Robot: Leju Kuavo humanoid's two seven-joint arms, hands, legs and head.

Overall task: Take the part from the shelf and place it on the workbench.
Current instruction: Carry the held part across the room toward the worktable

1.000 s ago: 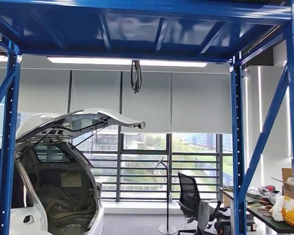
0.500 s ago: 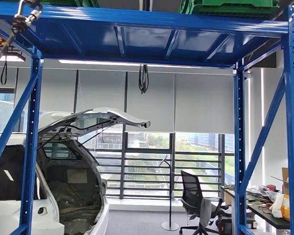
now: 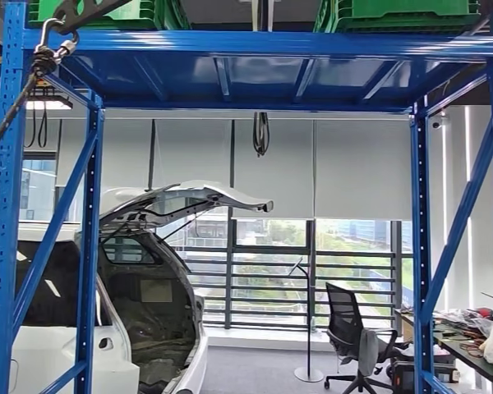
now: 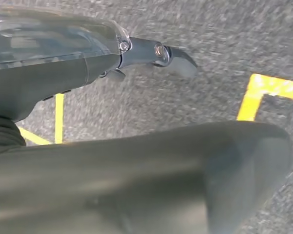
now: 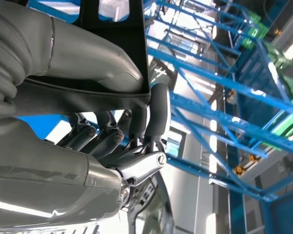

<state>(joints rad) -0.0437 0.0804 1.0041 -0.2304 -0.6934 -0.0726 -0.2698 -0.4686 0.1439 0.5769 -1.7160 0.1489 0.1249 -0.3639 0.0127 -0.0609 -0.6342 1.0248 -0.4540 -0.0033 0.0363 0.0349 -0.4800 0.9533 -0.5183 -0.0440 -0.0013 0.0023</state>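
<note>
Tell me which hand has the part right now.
The right hand: it grips a flat black part. The left hand hangs over the grey floor, holding nothing visible.

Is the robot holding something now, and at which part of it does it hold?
Yes. The right hand grips a flat black part at its edge, fingers curled over the rim. The left hand holds nothing.

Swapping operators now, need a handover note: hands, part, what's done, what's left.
Right hand: grips a black flat part, thumb on one face and fingers curled under the edge, beside the blue shelf.
Left hand: holds nothing, hangs over grey floor with yellow tape lines.
Done: the part looks taken in hand.
Left: carry it to the workbench and set it down. A cluttered bench sits far right; I can't confirm it's the target.
</note>
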